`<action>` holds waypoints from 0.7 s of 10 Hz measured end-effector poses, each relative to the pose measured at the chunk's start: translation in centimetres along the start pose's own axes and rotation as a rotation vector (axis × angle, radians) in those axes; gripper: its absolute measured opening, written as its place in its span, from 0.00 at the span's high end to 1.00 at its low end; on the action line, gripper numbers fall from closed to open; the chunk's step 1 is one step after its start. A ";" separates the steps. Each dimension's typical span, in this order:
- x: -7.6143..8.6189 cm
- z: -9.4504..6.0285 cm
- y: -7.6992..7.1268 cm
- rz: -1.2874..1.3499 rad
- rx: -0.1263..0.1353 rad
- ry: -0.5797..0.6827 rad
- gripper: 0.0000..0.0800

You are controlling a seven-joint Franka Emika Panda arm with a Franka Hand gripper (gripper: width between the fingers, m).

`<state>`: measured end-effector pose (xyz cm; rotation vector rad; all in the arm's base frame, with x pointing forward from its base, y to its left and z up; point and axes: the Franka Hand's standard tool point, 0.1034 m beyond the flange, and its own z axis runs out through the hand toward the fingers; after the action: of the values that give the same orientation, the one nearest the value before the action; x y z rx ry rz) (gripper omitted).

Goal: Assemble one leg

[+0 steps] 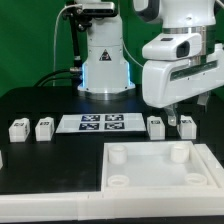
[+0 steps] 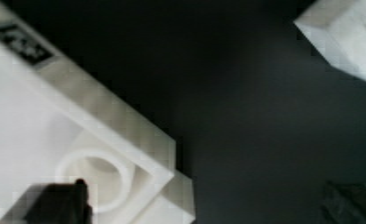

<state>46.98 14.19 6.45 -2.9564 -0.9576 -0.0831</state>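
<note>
Four small white legs stand in a row behind the tray: two at the exterior view's left (image 1: 18, 128) (image 1: 44, 128) and two at its right (image 1: 155, 126) (image 1: 186, 125). My gripper (image 1: 180, 112) hovers in front of the two right legs, touching neither. In the wrist view the gripper (image 2: 201, 205) is open and empty, with its dark fingertips (image 2: 55, 200) wide apart. One leg (image 2: 349, 40) shows as a white block beyond the fingers. The large white tray (image 1: 200, 170) lies in front; a corner of it with a round socket (image 2: 100, 165) and a side tag (image 2: 23, 42) fills the wrist view.
The marker board (image 1: 102, 123) lies flat between the two pairs of legs. The robot base (image 1: 104, 70) stands behind it. The black table (image 1: 50, 170) ends at the front edge; a green backdrop is behind.
</note>
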 end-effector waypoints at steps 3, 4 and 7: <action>-0.2 0.6 -2.2 0.370 0.018 -0.008 0.19; -0.4 1.2 -3.0 0.555 0.033 -0.007 0.19; -0.7 1.5 -3.2 0.566 0.042 -0.052 0.19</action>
<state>44.65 16.42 4.93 -3.0701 -0.0957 0.0299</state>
